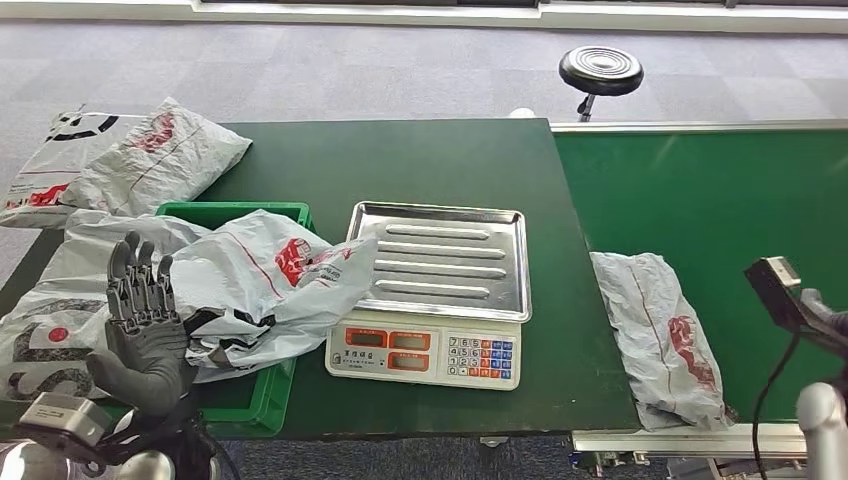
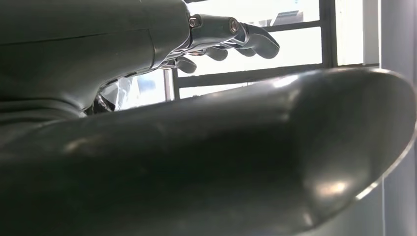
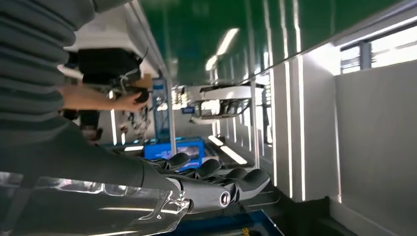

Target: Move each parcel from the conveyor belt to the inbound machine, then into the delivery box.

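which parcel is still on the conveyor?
The grey parcel on the green belt, right of the scale. The others lie left, in or beside the green bin.

Left robot hand [image 1: 145,320] upright, fingers apart

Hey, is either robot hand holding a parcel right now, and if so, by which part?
No. The left hand is raised, empty, beside the bin's parcel; the right hand also holds nothing.

My left hand [image 1: 145,325] is dark grey, a smooth thick thumb at seven o'clock and ribbed, segmented darker fingers [image 1: 140,285] at twelve. A silver-grey camera block [image 1: 58,420] sits at its wrist. My right hand [image 3: 206,184] has glossy dark fingers with a round screw; a black cable [image 1: 775,385] trails from its wrist.
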### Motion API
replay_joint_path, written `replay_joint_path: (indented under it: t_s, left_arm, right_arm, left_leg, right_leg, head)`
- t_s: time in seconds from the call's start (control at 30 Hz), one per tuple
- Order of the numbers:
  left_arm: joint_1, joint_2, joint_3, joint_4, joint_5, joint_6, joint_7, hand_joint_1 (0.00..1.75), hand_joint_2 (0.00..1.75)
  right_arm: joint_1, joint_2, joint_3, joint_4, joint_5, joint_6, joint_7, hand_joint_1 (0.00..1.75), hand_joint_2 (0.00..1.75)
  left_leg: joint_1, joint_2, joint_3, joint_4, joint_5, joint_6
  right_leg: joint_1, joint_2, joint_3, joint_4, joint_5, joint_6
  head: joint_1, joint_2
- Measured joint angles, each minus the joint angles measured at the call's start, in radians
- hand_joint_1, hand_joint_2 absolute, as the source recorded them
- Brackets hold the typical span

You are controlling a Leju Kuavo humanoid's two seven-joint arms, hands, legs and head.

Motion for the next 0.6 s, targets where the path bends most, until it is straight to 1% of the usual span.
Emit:
replay_joint_path:
  t_s: [0.07, 0.17, 0.23, 0.33, 0.4, 0.43, 0.53, 0.6]
  left_arm:
    - [-0.001, -0.007, -0.008, 0.011, -0.03, 0.027, -0.012, 0.0, 0.0]
    - [-0.004, -0.013, -0.015, 0.03, -0.063, 0.041, -0.017, 0.0, 0.0]
    - [-0.008, -0.017, -0.021, 0.041, -0.079, 0.044, -0.018, 0.0, 0.0]
    - [-0.015, -0.022, -0.025, 0.056, -0.103, 0.045, -0.016, 0.0, 0.0]
    - [-0.021, -0.025, -0.025, 0.065, -0.119, 0.044, -0.014, 0.0, 0.0]
    - [-0.024, -0.027, -0.026, 0.07, -0.125, 0.044, -0.012, 0.0, 0.0]
    - [-0.037, -0.028, -0.029, 0.087, -0.134, 0.044, -0.008, 0.0, 0.0]
    - [-0.043, -0.028, -0.032, 0.097, -0.137, 0.045, -0.008, 0.0, 0.0]
  right_arm:
    - [-0.093, -0.039, 0.048, 0.148, 0.056, -0.007, 0.039, 0.0, 1.75]
    - [-0.189, -0.073, 0.099, 0.319, 0.087, -0.017, 0.057, 0.0, 1.75]
    - [-0.229, -0.085, 0.126, 0.404, 0.091, -0.025, 0.064, 0.0, 1.75]
    - [-0.253, -0.09, 0.146, 0.486, 0.07, -0.034, 0.064, 0.0, 1.75]
    - [-0.255, -0.087, 0.147, 0.518, 0.017, -0.035, 0.031, 0.0, 1.75]
    - [-0.254, -0.081, 0.144, 0.529, -0.029, -0.031, -0.002, 0.0, 1.75]
    - [-0.244, -0.046, 0.118, 0.541, -0.203, 0.008, -0.123, 0.0, 1.75]
    - [-0.229, -0.019, 0.101, 0.543, -0.272, 0.03, -0.168, 0.0, 1.75]
  left_leg:
    - [0.0, -0.003, 0.0, 0.0, 0.001, -0.001]
    - [0.0, -0.006, -0.002, 0.0, 0.002, -0.001]
    - [0.0, -0.006, -0.002, 0.0, 0.002, -0.001]
    - [0.0, -0.006, -0.004, 0.0, 0.002, -0.001]
    - [0.0, -0.006, -0.005, 0.0, 0.002, -0.001]
    - [0.0, -0.006, -0.005, 0.0, 0.002, -0.002]
    - [0.0, -0.005, -0.005, 0.0, 0.002, -0.002]
    - [0.0, -0.005, -0.005, 0.0, 0.002, -0.002]
  right_leg:
    - [0.0, -0.002, 0.0, 0.0, 0.0, 0.0]
    - [0.0, -0.005, 0.0, 0.0, 0.0, 0.0]
    - [0.0, -0.005, -0.001, 0.0, 0.0, 0.0]
    - [0.0, -0.005, -0.002, 0.0, -0.001, 0.0]
    - [0.0, -0.005, -0.003, 0.0, -0.001, 0.0]
    - [0.0, -0.004, -0.004, 0.0, -0.001, 0.0]
    - [0.0, -0.003, -0.004, 0.0, -0.001, 0.0]
    - [0.0, -0.003, -0.005, 0.0, -0.001, 0.0]
  head:
    - [0.0, 0.0]
    - [0.0, 0.0]
    - [0.0, 0.0]
    - [0.0, 0.0]
    - [0.0, 0.0]
    - [0.0, 0.0]
    - [0.0, 0.0]
    - [0.0, 0.0]
